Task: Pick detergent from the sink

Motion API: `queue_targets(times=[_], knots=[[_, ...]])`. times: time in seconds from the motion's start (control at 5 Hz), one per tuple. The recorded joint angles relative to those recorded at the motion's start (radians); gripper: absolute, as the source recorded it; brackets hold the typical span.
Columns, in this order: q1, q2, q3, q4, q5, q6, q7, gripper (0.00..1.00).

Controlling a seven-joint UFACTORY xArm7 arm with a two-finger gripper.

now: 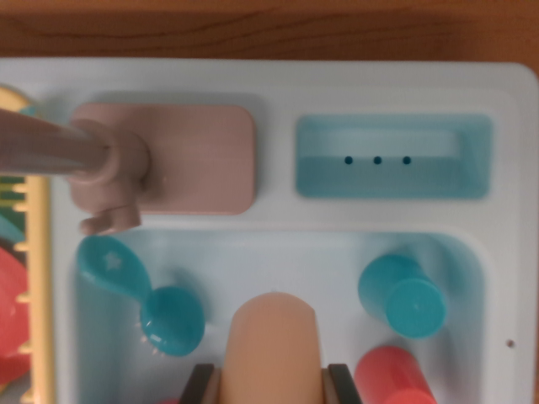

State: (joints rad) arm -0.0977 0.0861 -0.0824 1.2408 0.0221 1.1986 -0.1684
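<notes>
The whole picture is soft and a little blurred; no edge is sharp. The light is even and quite bright, without strong glare. Soft shadows lie under the faucet (101, 160) in the upper left and inside the sink (472, 278). The peach bottle (274, 341) at the bottom centre is the most out of focus.

Around the peach detergent bottle (274, 337) held above the sink (269, 252), a teal brush (168, 318) crowds one side, a teal cup (402, 296) and red cylinder (392, 379) the other; basin floor behind it lies bare.
</notes>
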Motion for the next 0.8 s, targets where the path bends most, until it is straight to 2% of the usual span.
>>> queue_targets(times=[0.2, 0.4, 0.6, 0.8], knots=[[0.0, 0.0, 0.0, 0.0, 0.0, 0.0, 0.0, 1.0], [0.0002, -0.013, 0.0, 0.034, -0.0017, 0.047, 0.002, 1.0], [0.0002, -0.013, 0.0, 0.034, -0.0017, 0.047, 0.002, 1.0], [0.0005, -0.025, 0.0, 0.067, -0.0034, 0.093, 0.003, 1.0]])
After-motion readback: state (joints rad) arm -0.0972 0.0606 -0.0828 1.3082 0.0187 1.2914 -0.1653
